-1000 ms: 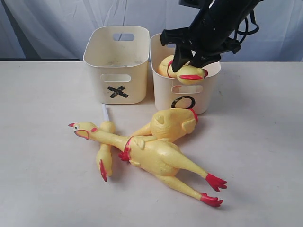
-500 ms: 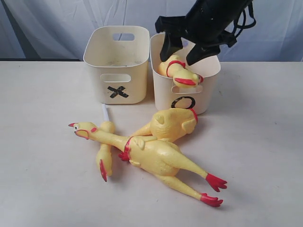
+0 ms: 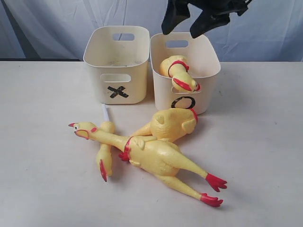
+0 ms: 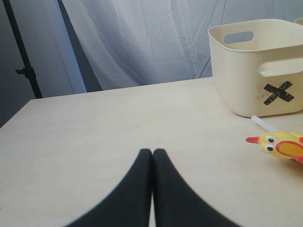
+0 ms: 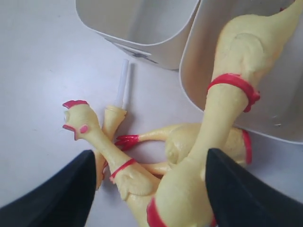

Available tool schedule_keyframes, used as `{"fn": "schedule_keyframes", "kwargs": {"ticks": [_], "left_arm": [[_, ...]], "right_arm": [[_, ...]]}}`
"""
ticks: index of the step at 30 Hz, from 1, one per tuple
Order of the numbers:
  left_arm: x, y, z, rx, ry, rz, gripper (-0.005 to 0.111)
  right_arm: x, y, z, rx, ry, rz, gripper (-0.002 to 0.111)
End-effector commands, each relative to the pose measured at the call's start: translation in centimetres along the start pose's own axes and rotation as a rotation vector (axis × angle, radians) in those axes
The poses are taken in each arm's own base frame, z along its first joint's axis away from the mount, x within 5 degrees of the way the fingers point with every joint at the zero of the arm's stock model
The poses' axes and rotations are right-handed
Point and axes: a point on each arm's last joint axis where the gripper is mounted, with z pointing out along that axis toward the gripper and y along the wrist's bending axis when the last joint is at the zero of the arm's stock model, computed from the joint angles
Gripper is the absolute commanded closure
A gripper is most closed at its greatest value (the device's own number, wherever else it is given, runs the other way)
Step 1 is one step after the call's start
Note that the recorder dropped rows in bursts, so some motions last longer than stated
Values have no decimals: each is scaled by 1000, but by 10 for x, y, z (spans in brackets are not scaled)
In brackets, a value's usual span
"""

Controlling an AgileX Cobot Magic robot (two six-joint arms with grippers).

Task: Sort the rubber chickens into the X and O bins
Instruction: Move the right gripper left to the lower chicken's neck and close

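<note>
Yellow rubber chicken with a red collar [image 3: 179, 74] lies in the cream plastic tub marked with a black O [image 3: 208, 90], right of centre in the upper half of the exterior frame, its neck and head draped over the front rim just above the O. Straight over that tub, at the top edge of the frame, the black right gripper [image 3: 180, 29] hangs with fingers spread wide and nothing between them. The black left gripper [image 4: 152, 153], outside that frame, shows its two fingers pressed together on nothing, facing the cream tub marked with a black X [image 3: 97, 75], where no chicken shows. Lower centre, three pieces lie tangled on the pale table [image 3: 42, 189]: a whole long-necked yellow chicken [image 3: 154, 158], a headless yellow body [image 3: 173, 124] touching it just above, and a yellow head-and-neck piece [image 3: 104, 151] crossing under its neck. The drop into O looks done, so the step in hand is to clear off and fetch the next piece. Lift straight up past the rim so a finger does not hook the draped neck out; then approach the headless body at its rounded collar end, away from the tangle, probably for X.
</note>
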Motion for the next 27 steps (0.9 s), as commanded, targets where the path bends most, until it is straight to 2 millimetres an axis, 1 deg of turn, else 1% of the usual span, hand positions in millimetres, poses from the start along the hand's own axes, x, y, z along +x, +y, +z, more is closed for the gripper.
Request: {"fn": "schedule_keyframes", "kwargs": {"ticks": [1,3,6,9,13,16,17,18,21,25,27], "left_arm": [[1,-1,0,8,-3,-1,107],[1,-1,0,8,-3,-1,107],[1,-1,0,8,-3,-1,107],[1,-1,0,8,-3,-1,107],[1,-1,0,8,-3,-1,107],[1,-1,0,8,-3,-1,107],[1,-1,0,8,-3,-1,107],[1,-1,0,8,-3,-1,107],[1,-1,0,8,-3,-1,107],[1,-1,0,8,-3,-1,107],[1,-1,0,8,-3,-1,107]], "right_arm": [[2,9,-26,-18,-55,-58,46],[3,17,-38,-64,-83,-88,46],[6,31,-49,-131,-110,-145,46],[11,50,-44,-139,-92,-226,46],[24,90,-21,-177,-28,-398,46],[30,104,-2,-140,23,-476,46],[33,109,10,-118,51,-506,46],[35,112,18,-107,70,-525,46],[43,122,52,-57,148,-598,46],[51,129,82,-42,214,-654,46],[53,132,98,-26,214,-678,46]]}}
